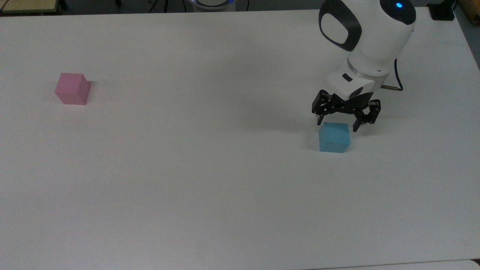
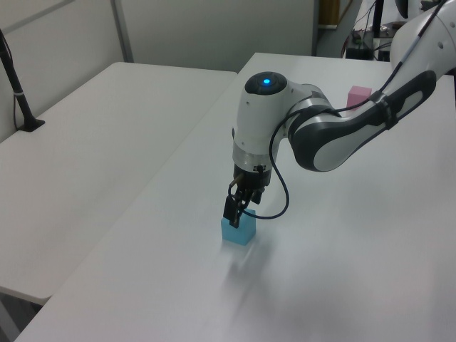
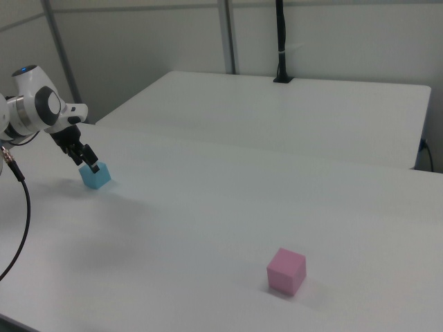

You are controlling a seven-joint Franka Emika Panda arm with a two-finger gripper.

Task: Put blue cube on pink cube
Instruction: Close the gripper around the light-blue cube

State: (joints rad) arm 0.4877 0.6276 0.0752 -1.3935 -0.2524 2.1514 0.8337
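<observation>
Blue cube [image 1: 334, 137] sits on the table [image 1: 210, 180], gripper [image 1: 336, 125] just above it, fingers spread apart; pink cube [image 1: 72, 88] far off at the top view's left.

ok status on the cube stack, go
Gripper open, fingers straddling blue cube, not closed on it. Blue cube on the table, unlifted. Pink cube far off at the top view's left, top bare. Path between looks unobstructed.

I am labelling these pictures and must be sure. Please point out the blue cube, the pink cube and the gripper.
blue cube [image 1: 333, 139], top view, on its front face.
pink cube [image 1: 70, 92], top view, on its front face.
gripper [image 1: 337, 126], top view, midway between its open fingertips, just above the blue cube.
</observation>
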